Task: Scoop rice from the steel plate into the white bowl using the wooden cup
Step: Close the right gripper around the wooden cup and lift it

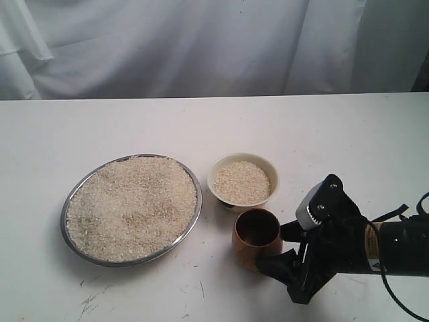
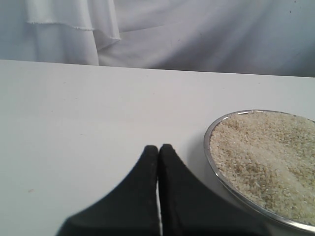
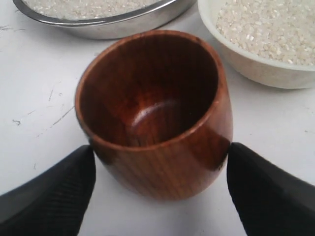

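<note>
The wooden cup (image 1: 257,236) (image 3: 152,113) stands upright and empty on the table, just in front of the white bowl (image 1: 242,181) (image 3: 261,69), which holds rice. My right gripper (image 1: 273,248) (image 3: 160,157) is open, one black finger on each side of the cup's near wall, close against it. The steel plate (image 1: 131,209) (image 3: 108,24) (image 2: 216,172) lies to the left, heaped with rice (image 1: 134,204) (image 2: 266,157). My left gripper (image 2: 158,147) is shut and empty, well above the table beside the plate's rim; the exterior view does not show it.
White table (image 1: 335,134) with a white cloth backdrop (image 1: 201,47) behind. Scuff marks (image 1: 94,298) lie near the front edge. The right arm's cables (image 1: 402,268) trail at the lower right.
</note>
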Tool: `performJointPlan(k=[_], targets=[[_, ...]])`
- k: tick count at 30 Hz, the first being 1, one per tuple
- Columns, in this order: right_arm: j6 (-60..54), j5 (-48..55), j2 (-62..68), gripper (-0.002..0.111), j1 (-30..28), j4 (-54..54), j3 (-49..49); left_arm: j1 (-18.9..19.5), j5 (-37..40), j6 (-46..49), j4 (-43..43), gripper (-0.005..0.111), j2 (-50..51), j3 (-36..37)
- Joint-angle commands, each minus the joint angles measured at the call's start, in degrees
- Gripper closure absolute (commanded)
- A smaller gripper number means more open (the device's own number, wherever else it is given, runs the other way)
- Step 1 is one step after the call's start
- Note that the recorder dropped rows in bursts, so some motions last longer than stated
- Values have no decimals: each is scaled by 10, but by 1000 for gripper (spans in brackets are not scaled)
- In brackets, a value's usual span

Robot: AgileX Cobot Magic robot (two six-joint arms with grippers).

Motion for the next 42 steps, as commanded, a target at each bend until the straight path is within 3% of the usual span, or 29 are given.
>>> performJointPlan(k=[1, 9, 12, 14, 21, 35, 42], targets=[[9, -4, -1, 39, 4, 5, -3, 1, -4, 0, -1, 107, -2, 3], [63, 10, -1, 39, 4, 17, -4, 1, -4, 0, -1, 107, -2, 3], [81, 20, -1, 33, 4, 10, -4, 1, -4, 0, -1, 107, -2, 3], [72, 13, -1, 28, 4, -5, -4, 1, -4, 0, -1, 107, -2, 3], [13, -15, -1, 28, 4, 0, -6, 1, -4, 0, -1, 107, -2, 3], [4, -25, 2, 25, 4, -5, -35, 1, -4, 0, -1, 107, -2, 3], [4, -71, 65, 25, 4, -5, -49, 1, -4, 0, -1, 107, -2, 3]])
